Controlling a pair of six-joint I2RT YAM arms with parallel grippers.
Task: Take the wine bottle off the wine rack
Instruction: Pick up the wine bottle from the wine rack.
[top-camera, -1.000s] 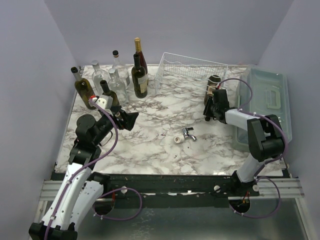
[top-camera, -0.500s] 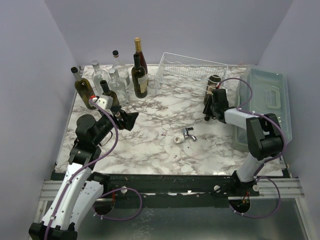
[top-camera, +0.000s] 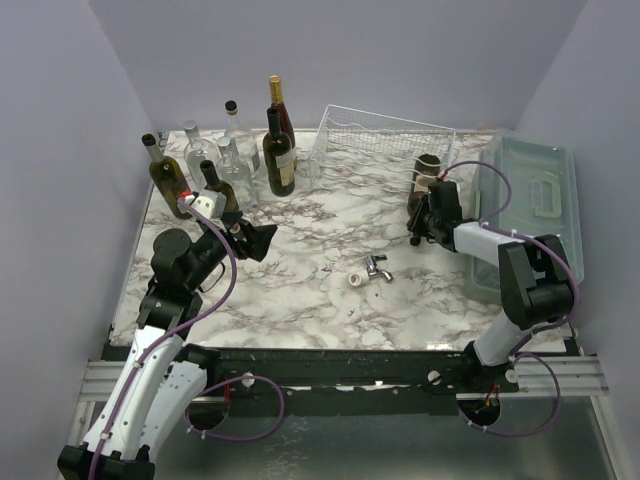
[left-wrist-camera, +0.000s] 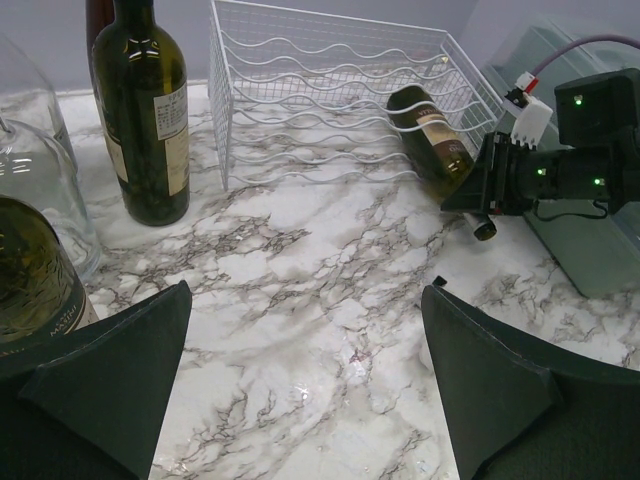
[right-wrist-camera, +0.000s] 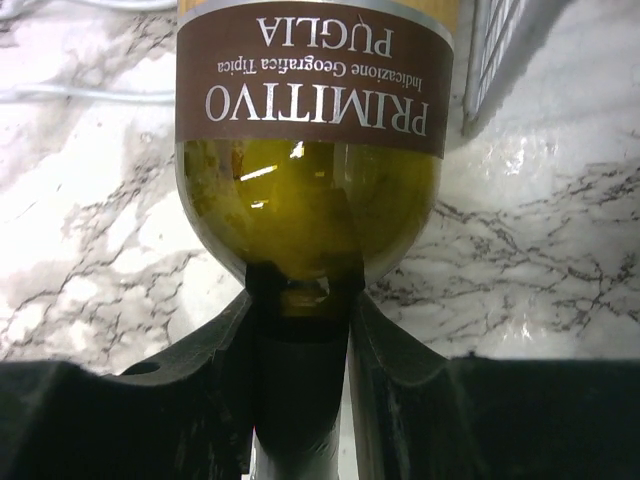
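left wrist view: found black left gripper (left-wrist-camera: 305, 290) spread wide, holding nothing, above white marble-patterned table (left-wrist-camera: 300, 230). farther off, saw black right gripper (right-wrist-camera: 300, 290) clamped tight on neck of dark green glass wine bottle (left-wrist-camera: 430, 125), laid in rightmost cradle of white wire-grid wine rack (left-wrist-camera: 320, 90). at far left, noted more glass bottles (left-wrist-camera: 150, 120) standing upright.

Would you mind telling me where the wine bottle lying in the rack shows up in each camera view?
Top external: bottle right of centre, lying at the right end of the rack.
Left wrist: bottle upper right, in the rack's right end.
Right wrist: bottle fills top centre, neck in the right gripper.
Shared landmark: the white wire rack.
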